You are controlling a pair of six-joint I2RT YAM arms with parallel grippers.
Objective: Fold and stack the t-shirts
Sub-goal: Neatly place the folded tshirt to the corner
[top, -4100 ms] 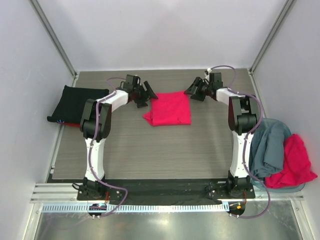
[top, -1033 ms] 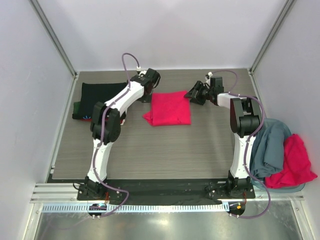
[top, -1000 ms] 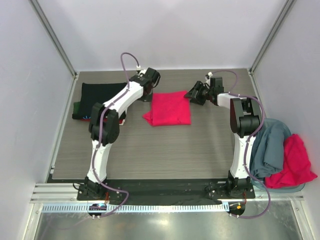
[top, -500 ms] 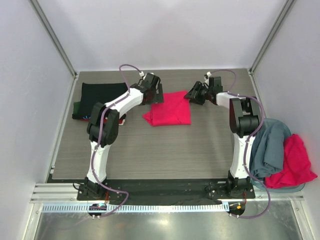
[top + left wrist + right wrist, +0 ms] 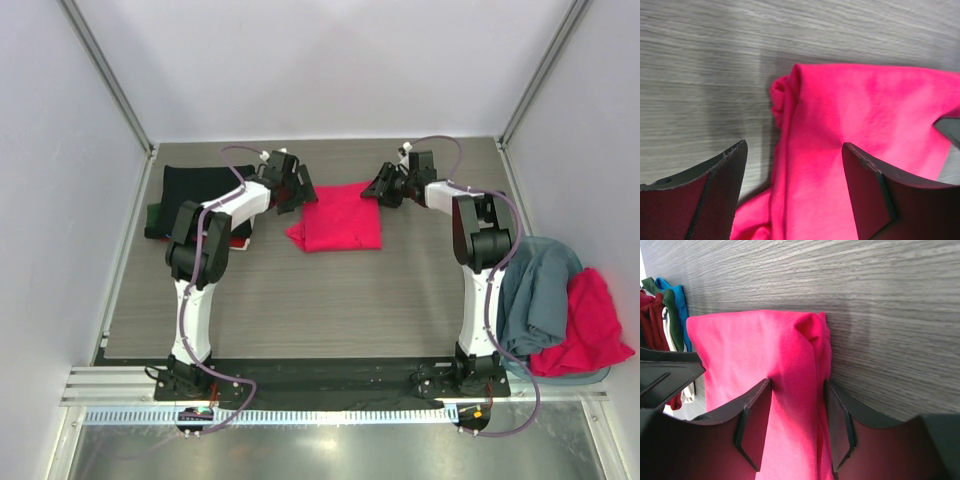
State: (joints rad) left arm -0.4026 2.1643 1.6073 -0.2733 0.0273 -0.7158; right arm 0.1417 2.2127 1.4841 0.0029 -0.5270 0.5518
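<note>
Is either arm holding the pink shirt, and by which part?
Left gripper open over the pink shirt's far left corner, holding nothing. Right gripper straddles its far right corner fold; grip unclear.

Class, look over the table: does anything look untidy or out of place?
Yes. The pink shirt is folded unevenly: its far-left corner is bunched into a roll, and a flap pokes out near-left. A grey shirt and a red shirt lie heaped, unfolded, off the table to its right.
</note>
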